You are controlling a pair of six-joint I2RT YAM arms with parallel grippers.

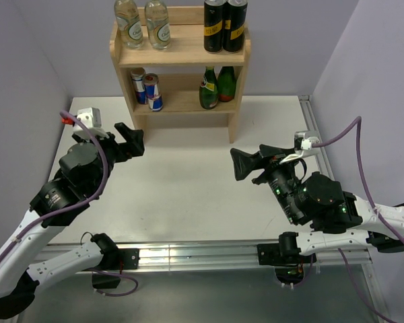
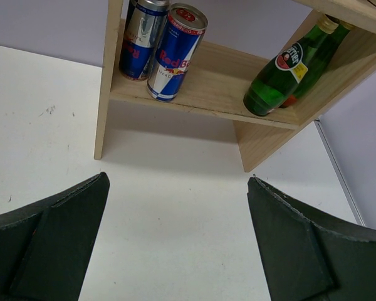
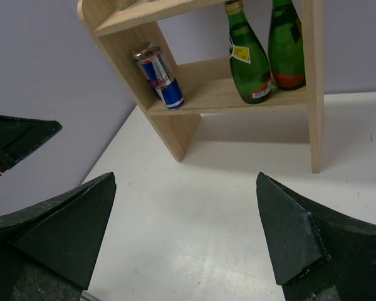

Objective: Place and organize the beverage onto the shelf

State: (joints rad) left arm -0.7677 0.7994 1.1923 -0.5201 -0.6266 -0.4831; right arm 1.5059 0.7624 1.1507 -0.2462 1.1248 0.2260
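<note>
By the look of it the job is all but finished; every drink in view stands on the shelf (image 1: pixel 182 57), and none is on the white table (image 1: pixel 188 202) or in either claw; on the top board, inside its raised rim, two clear bottles (image 1: pixel 157 25) stand side by side at the left and two tall black cans (image 1: pixel 215 27) side by side at the right; on the lower board two blue-silver cans (image 2: pixel 175 53) stand upright at the left end, close together, and two dark-green glass bottles (image 3: pixel 247 59) stand upright at the right end, side by side from the right wrist view; like is grouped with like, so the sorting reads as done; the left claw (image 1: pixel 131 136) hangs over the table in front of the shelf's left side, its jaws spread wide apart with nothing between them; the right claw (image 1: pixel 237 165) hangs over the table near the right front, also spread wide and holding nothing; both are well apart from the shelf and from each other; I judge that little is left beyond a possible tidying of the rows, and the arms may simply need to draw back; whether any drink lies outside the views cannot be told.
</note>
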